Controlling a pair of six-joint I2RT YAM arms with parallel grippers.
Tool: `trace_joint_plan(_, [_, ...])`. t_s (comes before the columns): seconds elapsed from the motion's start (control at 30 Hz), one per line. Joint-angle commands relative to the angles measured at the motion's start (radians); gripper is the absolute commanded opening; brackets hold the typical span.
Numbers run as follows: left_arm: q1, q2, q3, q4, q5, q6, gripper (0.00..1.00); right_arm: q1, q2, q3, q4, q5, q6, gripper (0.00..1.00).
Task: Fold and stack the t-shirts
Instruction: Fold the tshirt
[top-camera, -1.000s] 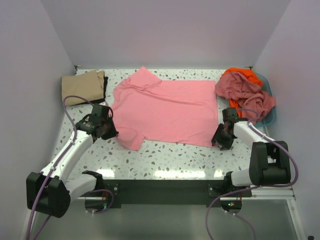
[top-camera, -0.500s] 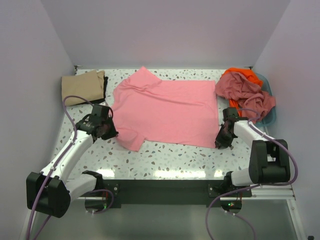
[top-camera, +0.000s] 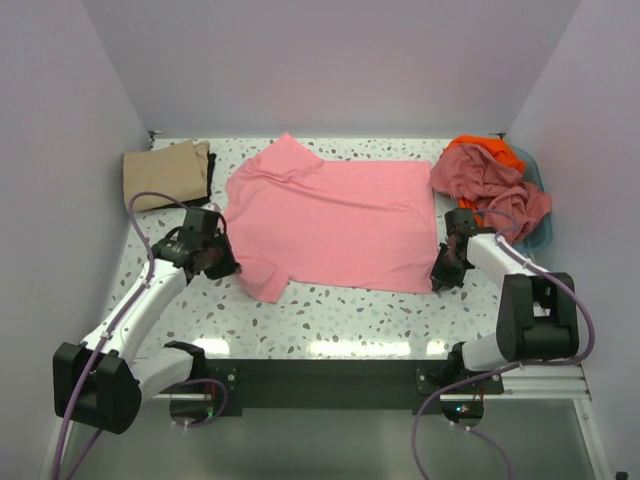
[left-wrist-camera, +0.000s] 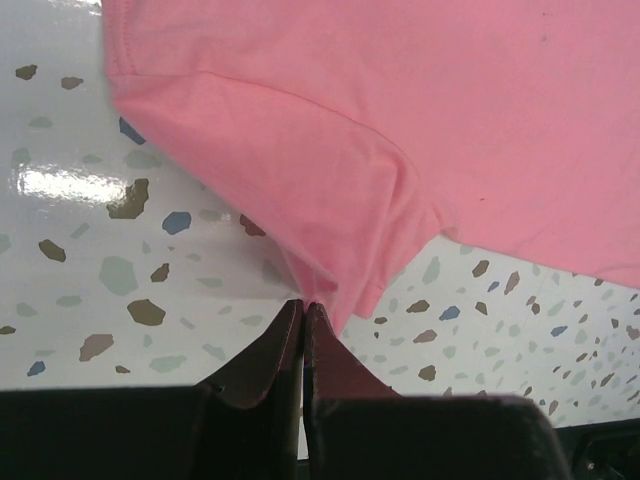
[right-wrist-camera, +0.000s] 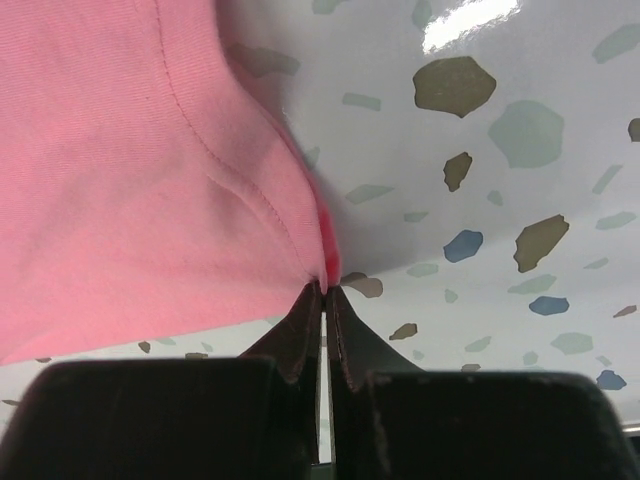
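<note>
A light pink t-shirt (top-camera: 330, 220) lies spread flat across the middle of the speckled table. My left gripper (top-camera: 222, 262) is shut on the shirt's near left sleeve; in the left wrist view the pink t-shirt (left-wrist-camera: 400, 130) is pinched at the tips of the left gripper (left-wrist-camera: 304, 305). My right gripper (top-camera: 440, 272) is shut on the shirt's near right hem corner; the right wrist view shows the pink t-shirt (right-wrist-camera: 130, 180) caught between the tips of the right gripper (right-wrist-camera: 325, 288). A folded tan t-shirt (top-camera: 165, 173) lies at the back left.
A blue basket (top-camera: 535, 200) at the back right holds crumpled dusty pink (top-camera: 495, 185) and orange (top-camera: 490, 147) shirts. The folded tan shirt rests on something dark. Purple walls close in the table on three sides.
The right gripper went from open to shut on the shirt's hem corner and edged slightly toward the shirt. The left arm has held still.
</note>
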Motion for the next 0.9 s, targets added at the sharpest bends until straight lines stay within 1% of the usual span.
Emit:
trace_joint_plan(0.0, [0.005,-0.007,0.038,0.021,0.060,-0.024,0.00,0.001,-0.021,0.051,-0.053,0.007,-0.042,0.00])
trace_joint_plan(0.3, [0.003,-0.048,0.011,-0.016,0.113,-0.001,0.00,0.001,-0.106,0.053,-0.151,0.031,-0.079,0.00])
trace_joint_plan(0.43, [0.003,-0.059,0.046,-0.081,0.135,0.016,0.00,0.003,-0.147,0.074,-0.203,0.038,-0.067,0.00])
trace_joint_plan(0.53, [0.003,-0.058,0.070,-0.081,0.170,0.005,0.00,0.003,-0.155,0.085,-0.220,0.033,-0.065,0.00])
trace_joint_plan(0.73, [0.005,0.042,0.159,-0.041,0.189,0.000,0.00,0.003,-0.097,0.151,-0.242,-0.008,-0.084,0.00])
trace_joint_plan(0.87, [0.021,0.123,0.208,0.019,0.205,-0.009,0.00,0.001,-0.034,0.251,-0.259,-0.022,-0.108,0.00])
